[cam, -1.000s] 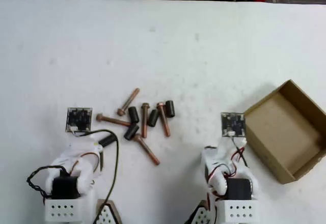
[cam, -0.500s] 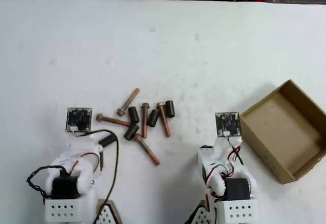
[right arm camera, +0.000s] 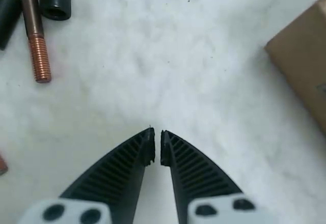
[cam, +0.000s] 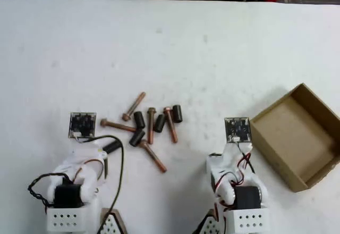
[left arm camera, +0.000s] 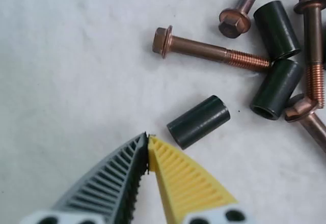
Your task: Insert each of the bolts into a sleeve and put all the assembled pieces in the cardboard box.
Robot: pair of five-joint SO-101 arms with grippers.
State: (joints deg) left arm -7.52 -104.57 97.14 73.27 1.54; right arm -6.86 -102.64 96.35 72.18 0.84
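Left gripper (left arm camera: 147,145) and right gripper (right arm camera: 157,146) are both pressed together, empty. Nearest sleeve (left arm camera: 198,121) lies just beside the left tips, 5 bolts (cam: 151,125) near, cardboard box (cam: 273,157) well apart. Sleeve looks rigid, slick, roll-prone, so I'd pinch it mid-body.

1. A white table (cam: 186,48) carries everything, and its surface is faintly mottled.
2. Five copper-coloured bolts (cam: 151,125) lie flat on it in a loose cluster, left of the middle and toward the near edge. They point in different directions.
3. Black sleeves (cam: 139,119) lie on their sides among the bolts, several of them touching a bolt or just beside one.
4. A lone sleeve (cam: 111,147) lies on its side at the near-left fringe of the cluster, touching no bolt.
5. An open cardboard box (cam: 297,135) sits on the right side of the table, turned at an angle and well apart from the cluster.
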